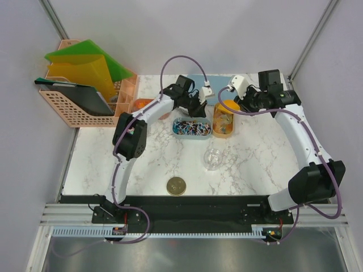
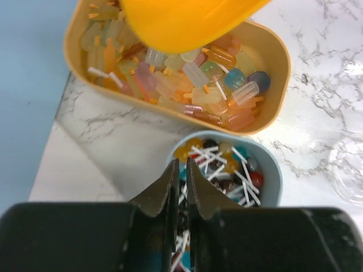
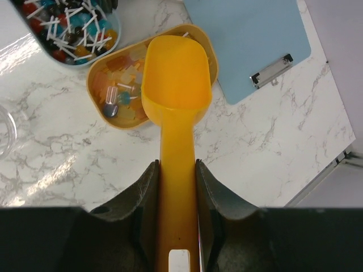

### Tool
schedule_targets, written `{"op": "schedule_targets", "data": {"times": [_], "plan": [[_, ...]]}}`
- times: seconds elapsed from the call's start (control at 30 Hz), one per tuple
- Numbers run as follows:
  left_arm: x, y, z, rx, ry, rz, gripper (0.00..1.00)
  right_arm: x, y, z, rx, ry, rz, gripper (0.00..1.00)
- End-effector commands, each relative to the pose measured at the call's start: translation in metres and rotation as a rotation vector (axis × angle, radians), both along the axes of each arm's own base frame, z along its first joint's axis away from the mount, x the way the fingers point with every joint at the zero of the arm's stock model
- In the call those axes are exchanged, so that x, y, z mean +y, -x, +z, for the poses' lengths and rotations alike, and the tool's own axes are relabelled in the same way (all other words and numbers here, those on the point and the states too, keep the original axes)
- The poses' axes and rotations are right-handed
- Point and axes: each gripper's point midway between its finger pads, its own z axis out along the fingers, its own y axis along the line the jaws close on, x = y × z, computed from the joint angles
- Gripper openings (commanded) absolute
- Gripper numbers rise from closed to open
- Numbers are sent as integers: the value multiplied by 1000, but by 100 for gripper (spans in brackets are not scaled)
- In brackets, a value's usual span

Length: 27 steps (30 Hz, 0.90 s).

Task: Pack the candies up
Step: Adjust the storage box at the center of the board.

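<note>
scooping step: right fingers clamped on scoop above tub of candies; left fingers a slit apart, empty. next: dip scoop, carry level to jar.

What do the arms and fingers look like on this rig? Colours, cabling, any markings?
Left arm and right arm: white links, black joint housings, a purple cable looping along each. Left gripper and right gripper have dark, tapered fingers. No markings legible.
</note>
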Motion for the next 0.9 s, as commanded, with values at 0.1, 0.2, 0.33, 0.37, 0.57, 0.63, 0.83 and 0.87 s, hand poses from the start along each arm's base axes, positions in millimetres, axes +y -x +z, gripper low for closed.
{"op": "schedule_targets", "data": {"times": [0.1,0.2,0.33,0.37,0.57,0.63,0.83,0.87], "plan": [[77,14,76,7,40,131,2,21,14,3,116,23,276,0],[119,13,46,58,-36,233,2,27,5,-5,183,68,364,0],[157,20,21,89,-114,312,2,31,-10,-15,215,178,452,0],[160,23,17,93,-128,314,2,32,-9,-19,225,210,472,0],[168,36,-15,161,-182,327,2,42,0,-33,272,256,550,0],[171,36,-21,167,-201,338,2,49,3,-33,274,248,563,0],[175,40,-28,173,-215,334,2,62,5,-17,226,216,541,0],[176,41,-29,177,-217,334,2,61,6,-14,218,221,537,0]]}}
